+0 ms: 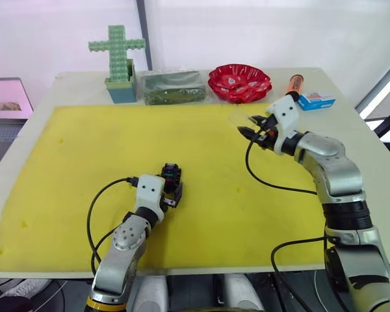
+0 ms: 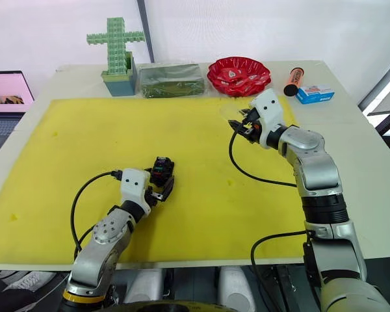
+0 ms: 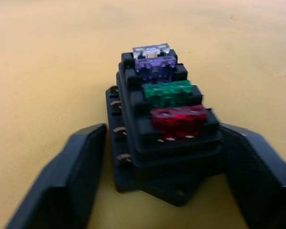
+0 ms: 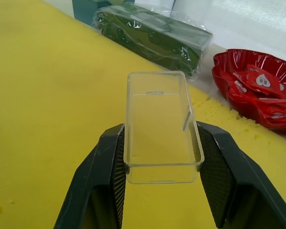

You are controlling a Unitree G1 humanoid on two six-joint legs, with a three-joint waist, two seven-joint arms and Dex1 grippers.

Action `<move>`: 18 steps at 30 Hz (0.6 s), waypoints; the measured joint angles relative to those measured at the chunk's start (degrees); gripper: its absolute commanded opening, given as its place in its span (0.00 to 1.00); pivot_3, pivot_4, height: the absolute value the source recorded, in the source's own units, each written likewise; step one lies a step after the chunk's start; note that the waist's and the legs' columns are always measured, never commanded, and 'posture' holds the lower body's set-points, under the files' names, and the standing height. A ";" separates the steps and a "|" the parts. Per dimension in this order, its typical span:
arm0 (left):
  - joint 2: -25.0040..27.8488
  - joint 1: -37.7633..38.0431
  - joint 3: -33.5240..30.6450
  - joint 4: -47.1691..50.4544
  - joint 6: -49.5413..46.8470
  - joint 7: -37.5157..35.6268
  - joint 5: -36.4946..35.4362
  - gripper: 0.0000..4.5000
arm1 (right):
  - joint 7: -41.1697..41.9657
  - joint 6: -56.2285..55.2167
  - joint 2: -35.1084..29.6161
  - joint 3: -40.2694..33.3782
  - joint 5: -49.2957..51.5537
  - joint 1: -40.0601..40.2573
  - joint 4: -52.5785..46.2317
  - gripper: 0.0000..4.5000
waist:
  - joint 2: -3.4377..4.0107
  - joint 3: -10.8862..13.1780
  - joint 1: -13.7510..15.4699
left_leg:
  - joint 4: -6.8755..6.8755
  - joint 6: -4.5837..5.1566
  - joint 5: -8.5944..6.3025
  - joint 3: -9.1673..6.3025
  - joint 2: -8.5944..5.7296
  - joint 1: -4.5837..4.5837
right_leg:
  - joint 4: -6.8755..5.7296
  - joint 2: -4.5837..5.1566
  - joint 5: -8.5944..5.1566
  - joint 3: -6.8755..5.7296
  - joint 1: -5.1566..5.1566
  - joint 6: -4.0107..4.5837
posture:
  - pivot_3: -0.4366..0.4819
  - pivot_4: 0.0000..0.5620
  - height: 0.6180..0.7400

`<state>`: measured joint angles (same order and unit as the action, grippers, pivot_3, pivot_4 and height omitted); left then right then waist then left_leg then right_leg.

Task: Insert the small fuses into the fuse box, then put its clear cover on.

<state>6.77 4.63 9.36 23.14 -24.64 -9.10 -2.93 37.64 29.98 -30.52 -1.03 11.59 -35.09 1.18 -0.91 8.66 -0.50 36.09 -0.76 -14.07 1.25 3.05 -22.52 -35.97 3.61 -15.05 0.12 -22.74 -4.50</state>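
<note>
Cover of clear rectangular plastic (image 4: 162,126) sits pinched between the right gripper (image 1: 253,128) fingers, raised near the yellow foam mat's (image 1: 71,169) far right edge. The black fuse box (image 3: 162,129), four fuses seated, lies toward the near-left, flanked by the spread left gripper (image 3: 157,188); bare mat lies between.

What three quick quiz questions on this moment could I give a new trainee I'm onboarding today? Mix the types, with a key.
1. True or false: all four small fuses sit in the fuse box.
2. What does the right gripper hold: A) red bowl, B) clear cover, C) marker?
3. Which fuse lies nearest the left gripper: the ____ one.

Key: 1 true; 2 B; 3 red.
</note>
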 measured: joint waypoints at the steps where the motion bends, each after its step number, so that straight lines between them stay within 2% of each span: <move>1: 0.00 -0.05 0.00 -0.05 0.02 0.07 0.05 0.62 | -0.02 -0.05 0.00 0.00 0.00 0.00 0.00 0.40 | 0.00 0.00 -0.01 | 0.00 0.00 0.00 0.00 0.00 0.00 | 0.00 0.00 0.00 0.00 0.00 0.00 | 0.48 0.27 1.00; 10: 0.01 -0.13 0.12 -0.35 0.49 0.73 1.00 0.62 | -0.29 -0.50 0.09 0.00 -0.01 0.00 0.00 0.40 | 0.00 0.00 -0.10 | -0.02 0.00 0.00 0.00 0.00 0.03 | -0.01 0.00 -0.01 0.00 0.00 0.01 | 0.48 0.27 1.00; 12: 1.14 -0.84 -0.59 -1.88 2.43 -1.13 -0.13 0.62 | -0.43 -0.52 0.17 0.00 0.00 0.00 0.00 0.40 | 0.00 0.00 -0.07 | -0.03 0.00 0.00 -0.01 0.01 0.04 | -0.02 0.00 -0.01 0.00 -0.01 0.02 | 0.48 0.27 1.00; 15: 5.72 -3.48 -1.47 -5.32 5.78 -6.41 -1.73 0.62 | -0.66 -0.67 0.20 0.04 -0.01 0.01 0.00 0.40 | 0.01 0.00 -0.09 | -0.05 0.00 0.00 -0.02 0.01 0.04 | -0.02 -0.02 -0.02 0.00 -0.03 0.03 | 0.48 0.27 1.00; 18: 14.38 -8.79 -3.46 -11.93 9.78 -20.14 -6.99 0.62 | -0.69 -1.01 0.25 0.04 0.01 0.02 0.00 0.40 | 0.02 0.01 -0.16 | -0.07 0.00 0.00 -0.01 0.02 0.04 | -0.03 -0.03 -0.03 -0.01 -0.07 0.06 | 0.48 0.27 1.00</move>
<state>21.15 -4.16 5.90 11.21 -14.86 -29.24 -9.92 36.95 28.98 -30.27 -0.99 11.60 -35.07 1.18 -0.89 8.68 -0.66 36.02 -0.76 -14.07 1.24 3.08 -22.48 -36.00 3.58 -15.08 0.12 -22.81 -4.44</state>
